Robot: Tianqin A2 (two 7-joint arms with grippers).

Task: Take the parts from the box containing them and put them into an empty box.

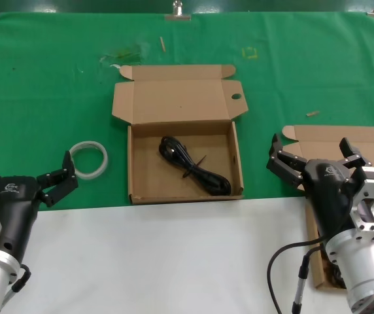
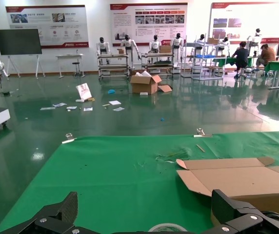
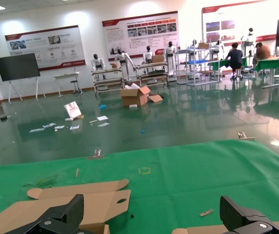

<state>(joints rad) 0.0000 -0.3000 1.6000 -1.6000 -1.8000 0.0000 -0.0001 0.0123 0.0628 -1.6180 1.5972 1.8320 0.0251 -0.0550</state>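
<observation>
The box with the round-holed flap (image 1: 186, 140), the task's empty box, lies open at the table's middle. One coiled black cord (image 1: 195, 168) lies inside it. The box containing the parts (image 1: 344, 139) is at the right; my right arm hides its inside. My right gripper (image 1: 311, 152) hovers open over that box's lid, holding nothing. My left gripper (image 1: 27, 169) stands open at the left, near the white tape ring (image 1: 89, 159). The left wrist view shows the left gripper (image 2: 147, 214) above the ring (image 2: 168, 227). In the right wrist view the right gripper (image 3: 154, 214) faces the holed flap (image 3: 108, 202).
The green cloth (image 1: 56, 85) ends near me at a white table strip (image 1: 174, 261). Small scraps (image 1: 312, 113) lie on the cloth behind the right box. A black cable (image 1: 282, 258) hangs from my right arm.
</observation>
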